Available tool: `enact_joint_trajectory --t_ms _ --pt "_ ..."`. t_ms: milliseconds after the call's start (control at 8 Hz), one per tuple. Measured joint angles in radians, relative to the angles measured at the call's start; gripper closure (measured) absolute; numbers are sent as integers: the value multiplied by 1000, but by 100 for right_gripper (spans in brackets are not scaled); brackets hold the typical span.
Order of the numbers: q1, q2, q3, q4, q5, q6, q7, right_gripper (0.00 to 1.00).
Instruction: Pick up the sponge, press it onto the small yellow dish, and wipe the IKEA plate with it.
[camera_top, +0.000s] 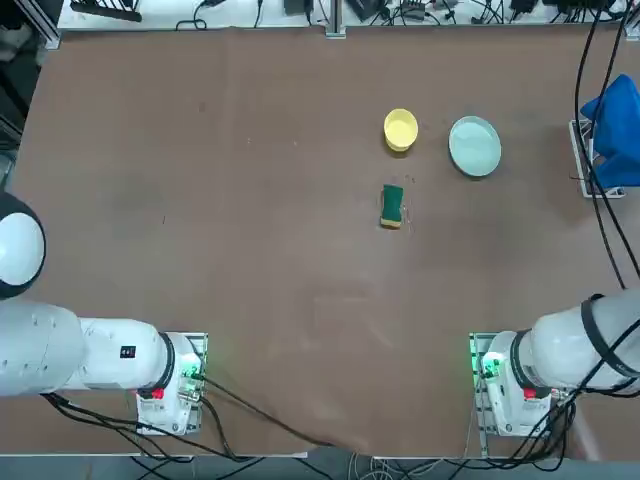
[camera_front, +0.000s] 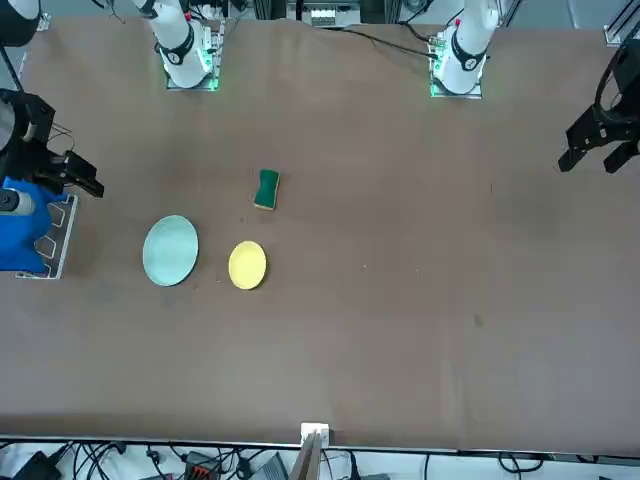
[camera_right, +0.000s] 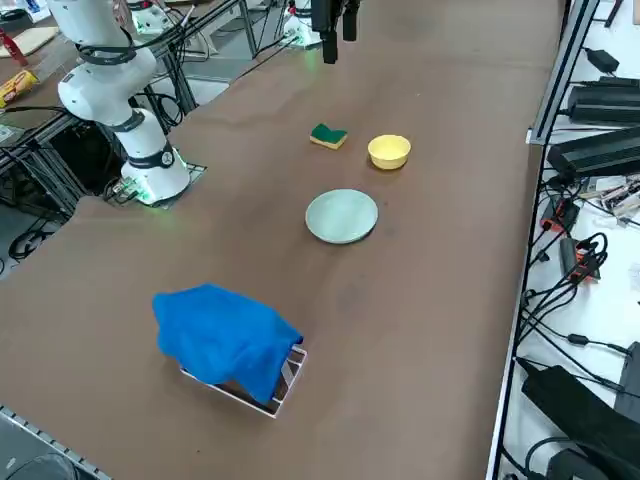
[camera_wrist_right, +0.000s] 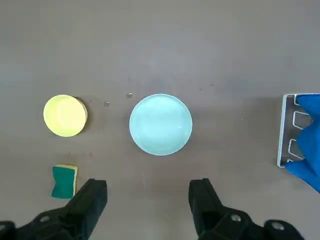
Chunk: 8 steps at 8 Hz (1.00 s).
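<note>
Your right gripper hangs above the table, fingers spread and empty. The sponge lies flat near the yellow dish; the plate sits just beside that dish.

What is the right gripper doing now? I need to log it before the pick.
Right gripper: open and empty, high above the table, with the sponge lying apart from it.
</note>
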Motion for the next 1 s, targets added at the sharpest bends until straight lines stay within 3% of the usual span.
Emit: enact_joint_trajectory --t_ms 1000 --pt "-9 0 0 0 0 4 -13 0"
